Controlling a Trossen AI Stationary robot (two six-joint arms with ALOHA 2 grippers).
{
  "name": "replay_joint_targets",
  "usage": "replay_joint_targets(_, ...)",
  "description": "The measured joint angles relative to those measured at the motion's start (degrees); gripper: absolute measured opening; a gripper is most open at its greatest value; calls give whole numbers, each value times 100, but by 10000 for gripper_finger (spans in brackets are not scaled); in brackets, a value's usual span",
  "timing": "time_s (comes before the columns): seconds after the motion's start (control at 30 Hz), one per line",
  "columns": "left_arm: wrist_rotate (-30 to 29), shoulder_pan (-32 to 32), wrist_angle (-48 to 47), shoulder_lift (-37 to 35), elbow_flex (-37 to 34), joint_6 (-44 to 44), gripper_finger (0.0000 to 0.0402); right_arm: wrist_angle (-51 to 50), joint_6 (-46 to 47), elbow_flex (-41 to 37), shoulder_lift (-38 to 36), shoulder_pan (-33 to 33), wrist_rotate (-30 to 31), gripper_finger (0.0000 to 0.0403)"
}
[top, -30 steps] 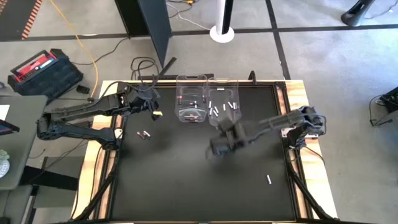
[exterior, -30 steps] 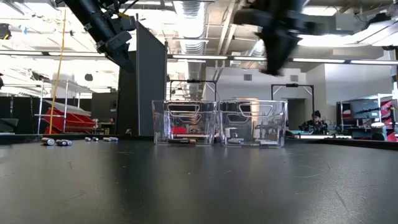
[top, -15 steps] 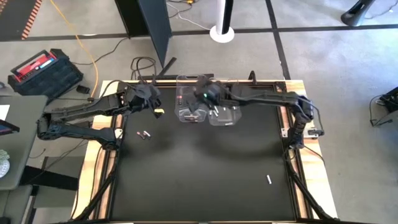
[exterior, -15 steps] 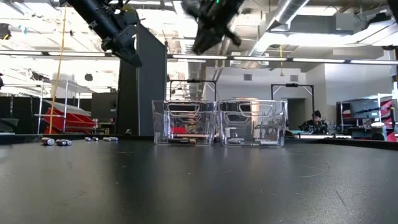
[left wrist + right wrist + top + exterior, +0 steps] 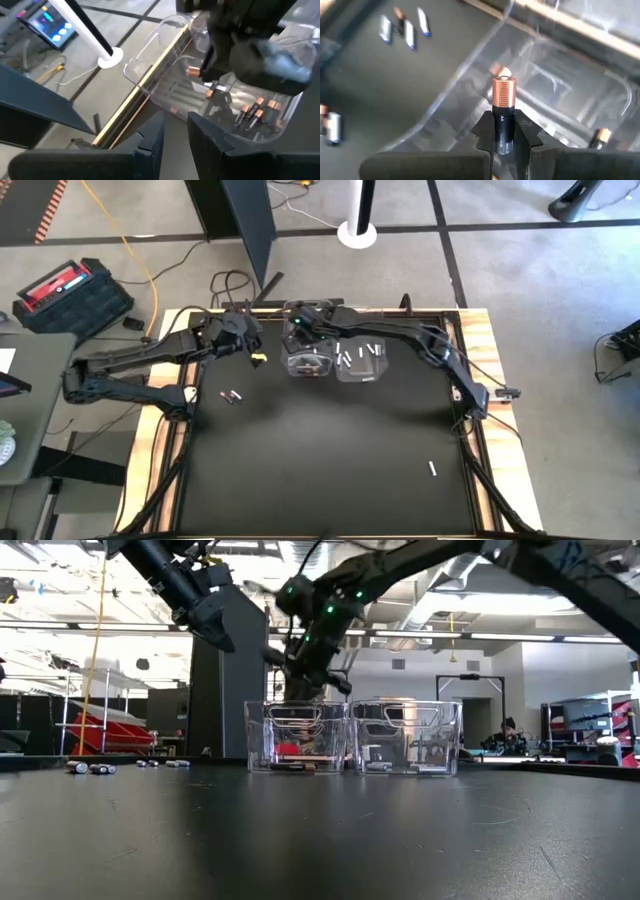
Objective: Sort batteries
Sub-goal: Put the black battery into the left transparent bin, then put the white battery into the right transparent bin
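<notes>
A copper-topped AA battery (image 5: 503, 114) stands pinched upright in the right gripper (image 5: 503, 131), which hangs just above the left bin (image 5: 308, 348), where more copper-topped cells (image 5: 256, 111) lie. White cells (image 5: 350, 357) lie in the bin (image 5: 366, 356) touching the left bin's right side, and one stray white cell (image 5: 433, 469) lies on the mat well away from it. The left gripper (image 5: 256, 356) hovers just left of the left bin, its fingers (image 5: 150, 145) close together but not touching, with nothing seen between them, above a few loose cells (image 5: 232, 396) on the mat.

Two clear bins (image 5: 352, 736) side by side on black table (image 5: 320, 835), right gripper (image 5: 300, 680) above left-hand bin, left gripper (image 5: 222, 637) raised, loose batteries (image 5: 92, 768) far left
</notes>
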Motion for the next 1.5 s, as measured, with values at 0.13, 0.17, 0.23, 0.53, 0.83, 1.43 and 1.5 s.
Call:
replay_joint_targets(0.13, 387, 138, -30, 37, 0, -15, 82, -654, -7, 457, 425, -60, -5, 54)
replay_joint_targets(0.17, 505, 164, -29, 34, 0, -18, 82, -808, 0, 508, 499, -82, -4, 56)
replay_joint_targets(0.23, 825, 196, -16, 29, 0, -4, 82, -1007, 1, 557, 583, -115, -70, 59)
replay_joint_targets(0.53, 1402, 214, 33, 31, 0, 86, 82, -1318, -4, 562, 561, -118, -127, 74)
replay_joint_targets(0.83, 1398, 214, 11, 31, 0, 89, 82, -1355, -41, 562, 492, -114, -173, 129)
replay_joint_targets(1.43, 1383, 214, -291, 31, 0, 59, 82, -1359, -41, 562, 492, -109, -177, 160)
replay_joint_targets(1.5, 1383, 211, -291, 31, 0, 54, 82, -1369, -47, 562, 492, -109, -177, 160)
